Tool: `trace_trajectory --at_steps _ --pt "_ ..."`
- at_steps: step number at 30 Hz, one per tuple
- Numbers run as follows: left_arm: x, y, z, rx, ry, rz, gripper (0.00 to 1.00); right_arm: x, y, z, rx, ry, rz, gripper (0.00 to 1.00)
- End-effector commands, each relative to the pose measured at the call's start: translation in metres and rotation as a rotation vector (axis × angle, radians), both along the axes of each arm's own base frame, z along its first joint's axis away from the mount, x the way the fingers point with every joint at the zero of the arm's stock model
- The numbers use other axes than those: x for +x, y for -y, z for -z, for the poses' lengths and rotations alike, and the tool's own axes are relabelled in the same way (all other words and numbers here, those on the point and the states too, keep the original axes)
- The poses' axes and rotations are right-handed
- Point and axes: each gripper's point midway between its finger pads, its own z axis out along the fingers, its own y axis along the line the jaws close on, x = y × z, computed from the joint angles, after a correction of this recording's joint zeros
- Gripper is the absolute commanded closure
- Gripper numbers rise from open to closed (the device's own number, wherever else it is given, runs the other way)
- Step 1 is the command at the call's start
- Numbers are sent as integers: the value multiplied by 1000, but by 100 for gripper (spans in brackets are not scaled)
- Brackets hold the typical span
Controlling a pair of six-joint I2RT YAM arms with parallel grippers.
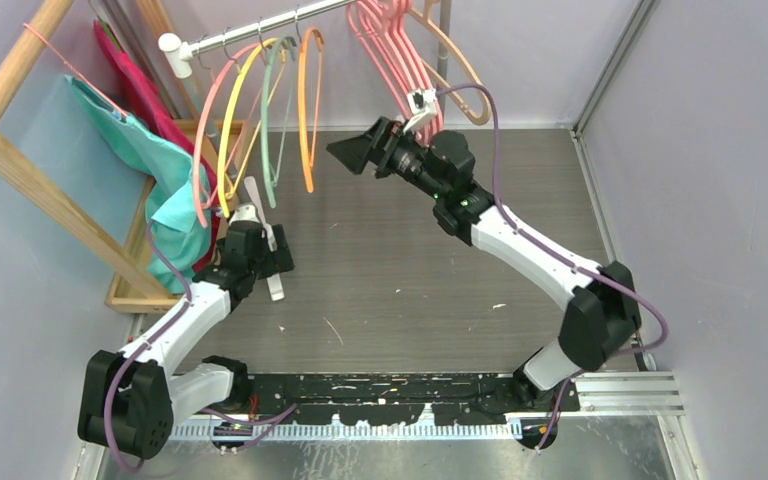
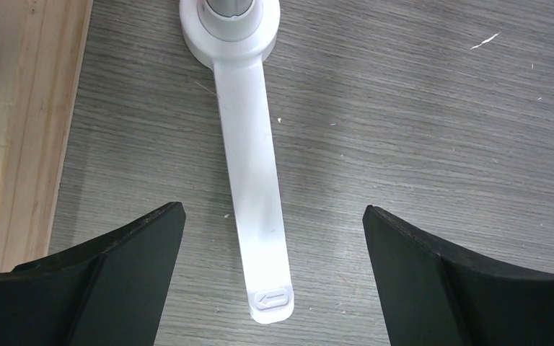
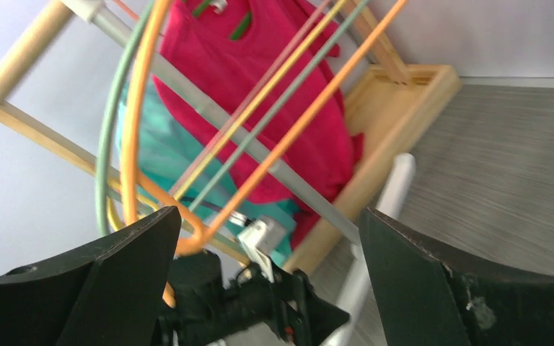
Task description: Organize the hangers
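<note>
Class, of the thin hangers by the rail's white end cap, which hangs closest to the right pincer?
The orange hanger, rightmost of the group, beside the right pincer; the other thin ones hang further left.

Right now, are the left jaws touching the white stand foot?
Apart. In the left wrist view the left gripper straddles the white stand foot, jaws open, grey floor showing on both sides.

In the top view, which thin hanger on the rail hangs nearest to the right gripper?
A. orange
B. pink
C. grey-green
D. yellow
A: on the silver rail, the orange hanger hangs just left of the open right gripper, closer than any other thin one.
</note>
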Motion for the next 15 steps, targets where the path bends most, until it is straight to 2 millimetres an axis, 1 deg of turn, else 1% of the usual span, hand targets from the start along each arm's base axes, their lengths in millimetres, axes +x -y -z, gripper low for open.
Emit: trace_trajectory --at_steps 1,3,4,7,10,15 --pt "9 3 -8 -12 38 1 2 -21 26 16 -193 93 117 0" --pt "9 4 -8 -12 32 3 2 -24 36 54 -337 78 171 0" --pt "9 4 -8 -14 30 5 2 -26 45 78 -433 70 196 0" --pt "7 8 -6 -18 19 16 2 -30 70 125 -597 53 251 0" --pt "9 11 -5 -18 18 21 2 -33 98 158 -698 58 326 0" --pt "10 12 -3 -9 -5 25 2 -31 121 179 -771 60 405 0"
